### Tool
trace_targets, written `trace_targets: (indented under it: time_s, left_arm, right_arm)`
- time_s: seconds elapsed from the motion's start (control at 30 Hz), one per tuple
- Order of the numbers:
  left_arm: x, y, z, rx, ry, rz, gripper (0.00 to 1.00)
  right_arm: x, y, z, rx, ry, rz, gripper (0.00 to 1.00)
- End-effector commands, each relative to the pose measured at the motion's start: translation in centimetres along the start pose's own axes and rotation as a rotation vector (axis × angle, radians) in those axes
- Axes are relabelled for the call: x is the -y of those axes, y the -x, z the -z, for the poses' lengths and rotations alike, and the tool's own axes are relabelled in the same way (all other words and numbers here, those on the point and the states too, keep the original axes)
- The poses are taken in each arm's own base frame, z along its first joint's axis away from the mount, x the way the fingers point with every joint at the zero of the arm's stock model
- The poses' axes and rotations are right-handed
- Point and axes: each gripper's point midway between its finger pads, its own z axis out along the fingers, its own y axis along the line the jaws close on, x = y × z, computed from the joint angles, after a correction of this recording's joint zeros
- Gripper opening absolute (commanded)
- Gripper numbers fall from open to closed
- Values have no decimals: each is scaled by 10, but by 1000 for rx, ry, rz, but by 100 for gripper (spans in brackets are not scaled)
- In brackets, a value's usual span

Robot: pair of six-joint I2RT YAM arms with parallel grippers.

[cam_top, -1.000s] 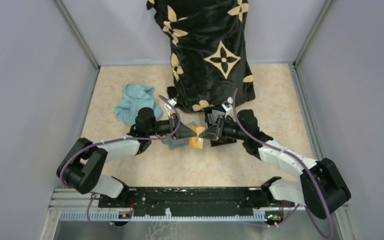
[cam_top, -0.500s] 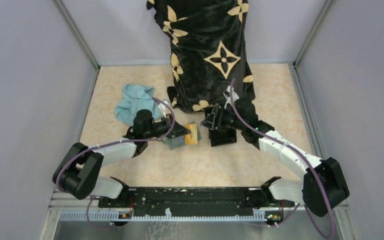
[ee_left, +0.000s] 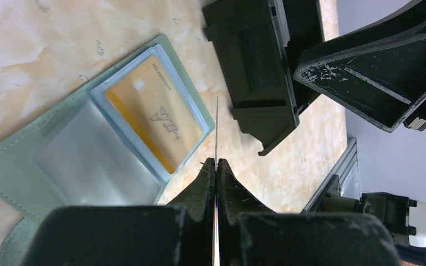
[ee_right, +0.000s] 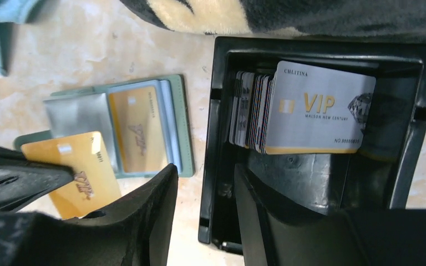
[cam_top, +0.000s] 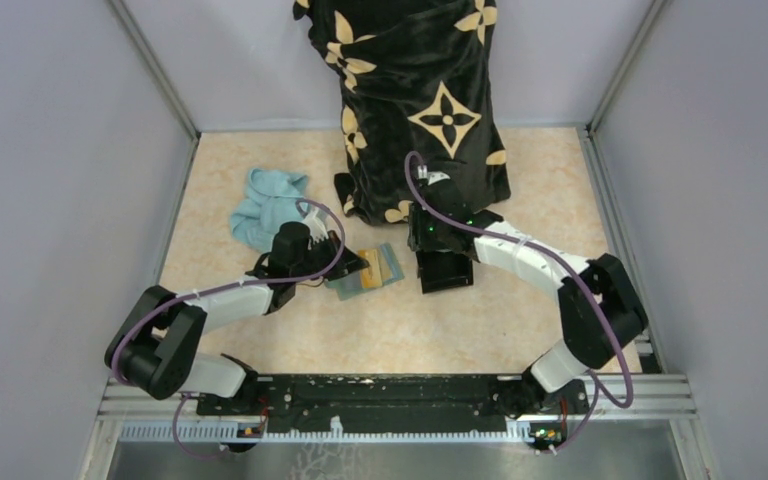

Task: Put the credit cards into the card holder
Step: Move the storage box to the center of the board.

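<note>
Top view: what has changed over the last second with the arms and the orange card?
The right gripper let go of the orange card, opened and drew back over the black box. The left gripper keeps the card pinched, pulled slightly left above the open wallet. Wallet, box and blue cloth stayed put.

The counter (cam_top: 400,340) is a beige, marbled slab under even, soft light, with only faint shadows; plain pale grey-lilac panels close it in: a left wall (cam_top: 50,150), a right wall (cam_top: 730,150) and a back wall (cam_top: 250,60); silver metal posts (cam_top: 155,70) run up from the two far corners; a black plush drape (cam_top: 420,90) with tan flower motifs hangs before the back wall, its hem on the counter; a black rail (cam_top: 390,390) lines the near edge, a ribbed metal strip (cam_top: 390,432) just beside it.
</note>
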Motion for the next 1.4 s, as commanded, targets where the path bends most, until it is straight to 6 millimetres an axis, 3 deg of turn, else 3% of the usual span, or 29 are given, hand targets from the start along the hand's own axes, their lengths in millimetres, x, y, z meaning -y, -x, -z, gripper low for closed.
trace_targets:
  time_s: [0.0, 0.2, 0.43, 0.63, 1.03, 1.37]
  left_arm:
    - [-9, 9, -3, 28, 57, -16, 0]
    - [-13, 8, -2, 25, 74, -20, 0]
    - [-15, 6, -2, 23, 84, -11, 0]
    - [-18, 6, 0, 28, 93, -8, 0]
    - [-19, 6, 6, 41, 102, -21, 0]
    - [-19, 7, 8, 53, 108, -21, 0]
  right_arm:
    - [-1, 22, -3, 37, -93, 80, 42]
    - [8, 10, -26, -44, -183, 120, 38]
    - [18, -2, -40, -87, -241, 135, 25]
    - [30, -6, -40, -85, -322, 130, 0]
    - [58, -15, -10, -72, -419, 112, 0]
    - [71, -15, 5, -63, -328, 218, 0]
